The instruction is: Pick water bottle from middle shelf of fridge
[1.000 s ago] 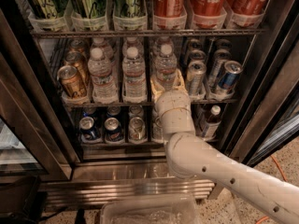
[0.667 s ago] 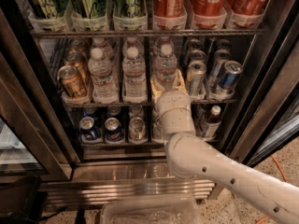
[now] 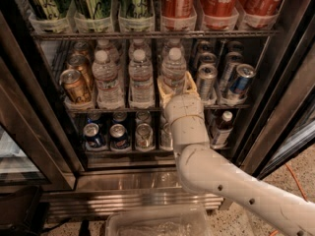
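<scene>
White hand at rightmost water bottle, middle shelf, fridge.

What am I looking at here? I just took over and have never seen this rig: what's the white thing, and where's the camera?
One camera looks into a tall dark-framed drinks fridge; where it is mounted does not show. The white jointed limb rising from lower right is the robot's one arm. Its gripper sits at the base of a small clear ribbed plastic water bottle, rightmost of three on the middle wire shelf, slim metal cans beside it. The bottle is held.
</scene>
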Action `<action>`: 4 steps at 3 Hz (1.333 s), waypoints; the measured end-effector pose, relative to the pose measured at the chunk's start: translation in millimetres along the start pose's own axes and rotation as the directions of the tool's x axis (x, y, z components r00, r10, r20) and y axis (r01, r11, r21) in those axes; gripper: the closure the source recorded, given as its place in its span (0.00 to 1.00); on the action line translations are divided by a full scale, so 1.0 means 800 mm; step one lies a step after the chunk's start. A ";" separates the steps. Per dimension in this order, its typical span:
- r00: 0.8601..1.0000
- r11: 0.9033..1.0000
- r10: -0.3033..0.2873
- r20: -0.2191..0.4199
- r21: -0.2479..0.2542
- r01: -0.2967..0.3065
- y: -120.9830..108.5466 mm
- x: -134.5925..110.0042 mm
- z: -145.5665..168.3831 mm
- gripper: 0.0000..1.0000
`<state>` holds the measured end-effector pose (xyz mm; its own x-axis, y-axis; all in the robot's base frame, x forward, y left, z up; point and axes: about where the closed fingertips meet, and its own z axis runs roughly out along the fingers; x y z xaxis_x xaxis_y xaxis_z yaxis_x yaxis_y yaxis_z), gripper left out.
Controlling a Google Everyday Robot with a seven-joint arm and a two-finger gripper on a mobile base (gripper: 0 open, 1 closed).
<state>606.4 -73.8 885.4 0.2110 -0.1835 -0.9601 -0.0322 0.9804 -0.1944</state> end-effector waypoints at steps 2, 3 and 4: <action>1.000 0.999 -0.024 -0.012 -0.046 0.024 -0.016 -0.042 -0.033 1.00; 1.000 0.999 -0.025 -0.012 -0.046 0.024 -0.016 -0.042 -0.033 1.00; 0.999 0.997 -0.035 -0.018 -0.065 0.034 -0.010 -0.040 -0.038 1.00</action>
<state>570.6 -78.3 911.4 0.1946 -0.2190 -0.9561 -0.0886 0.9669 -0.2395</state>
